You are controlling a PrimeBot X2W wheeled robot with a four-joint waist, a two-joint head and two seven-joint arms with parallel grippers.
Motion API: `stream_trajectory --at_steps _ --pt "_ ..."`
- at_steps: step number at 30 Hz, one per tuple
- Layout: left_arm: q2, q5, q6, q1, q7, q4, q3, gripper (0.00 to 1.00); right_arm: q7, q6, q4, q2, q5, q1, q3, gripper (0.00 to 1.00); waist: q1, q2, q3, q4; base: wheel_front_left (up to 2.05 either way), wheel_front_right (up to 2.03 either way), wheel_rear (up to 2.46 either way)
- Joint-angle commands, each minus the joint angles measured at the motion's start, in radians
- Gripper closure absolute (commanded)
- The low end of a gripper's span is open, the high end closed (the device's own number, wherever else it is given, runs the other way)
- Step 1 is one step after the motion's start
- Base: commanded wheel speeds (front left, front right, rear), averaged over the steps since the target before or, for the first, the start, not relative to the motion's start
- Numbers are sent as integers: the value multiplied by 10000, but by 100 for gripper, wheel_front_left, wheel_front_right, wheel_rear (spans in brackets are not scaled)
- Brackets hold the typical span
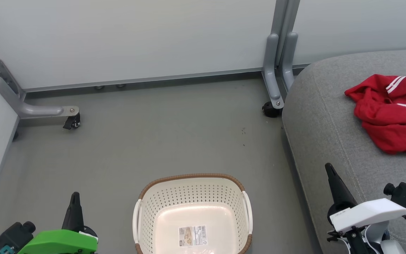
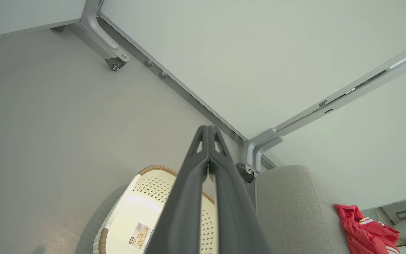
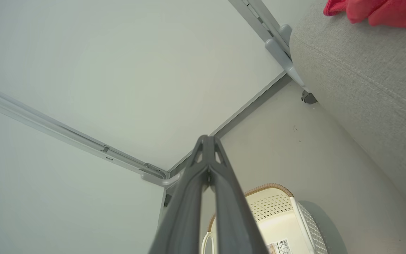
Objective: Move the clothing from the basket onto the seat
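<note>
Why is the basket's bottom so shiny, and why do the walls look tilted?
Head view: light glares off the smooth basket bottom. Left wrist view: the tilted wide lens slants the wall rails. Right wrist view: same slant, and the clothing looks blurry.

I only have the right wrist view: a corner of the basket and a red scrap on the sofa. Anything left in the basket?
Observer: In the head view the basket has a paper label on its floor and no fabric; its near end is cut off.
Operator: What is that red scrap?
Observer: It's a heap of red clothing with white stripes on the sofa cushion.
Operator: My left arm?
Observer: The left gripper sits left of the basket, fingers together, holding nothing.
</note>
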Motion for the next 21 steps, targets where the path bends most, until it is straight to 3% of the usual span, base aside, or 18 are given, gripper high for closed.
stream_trajectory --at_steps 1,21 --pt "8 -359 -71 -284 94 -134 77 100 48 3 -30 -73 355 -278 -70 100 0 0 0 3 0 0 0" --pt "-85 -2541 -260 -610 686 -160 331 100 262 4 472 -92 2620 -630 -352 100 0 0 4 40 0 0 0"
